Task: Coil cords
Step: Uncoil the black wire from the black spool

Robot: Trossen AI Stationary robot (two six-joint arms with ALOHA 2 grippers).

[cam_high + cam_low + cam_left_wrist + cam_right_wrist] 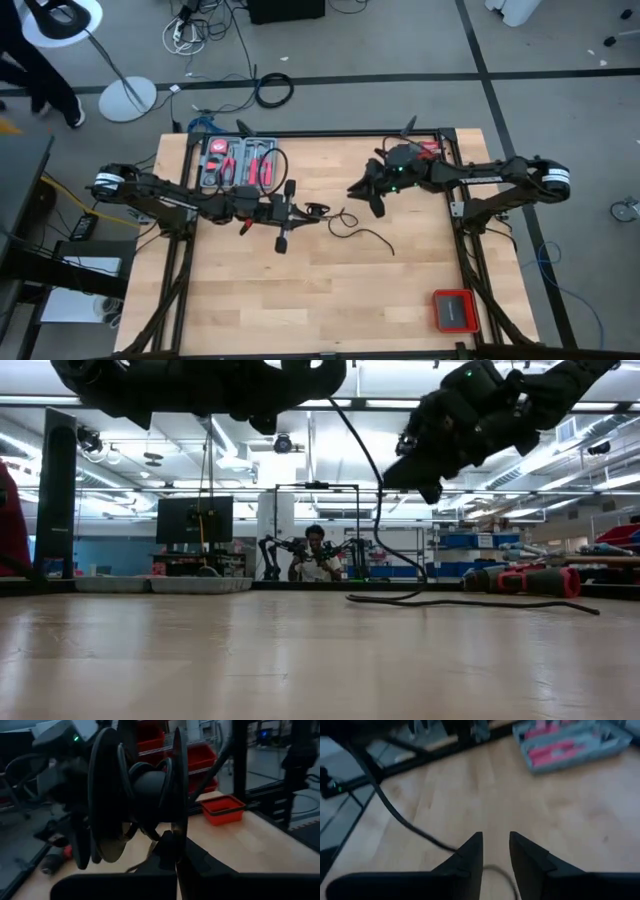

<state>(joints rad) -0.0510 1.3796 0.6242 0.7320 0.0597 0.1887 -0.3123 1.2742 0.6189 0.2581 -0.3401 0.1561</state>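
We see the thin black flexible cord (352,226) partly wound on a dark two-flanged plastic spool (140,795), which the left gripper (283,215) holds clenched above the pale wooden table (330,300). The cord's free end trails in loose curves on the table, between the two grippers. Our right gripper (495,851) hovers released, fingers parted, the cord passing just beneath them.

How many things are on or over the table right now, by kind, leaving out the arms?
thin black cord: 1
black spool, held up off the table: 1
tool tray with red-handled tools: 1
red case: 1
red drill: 1
Total: 5
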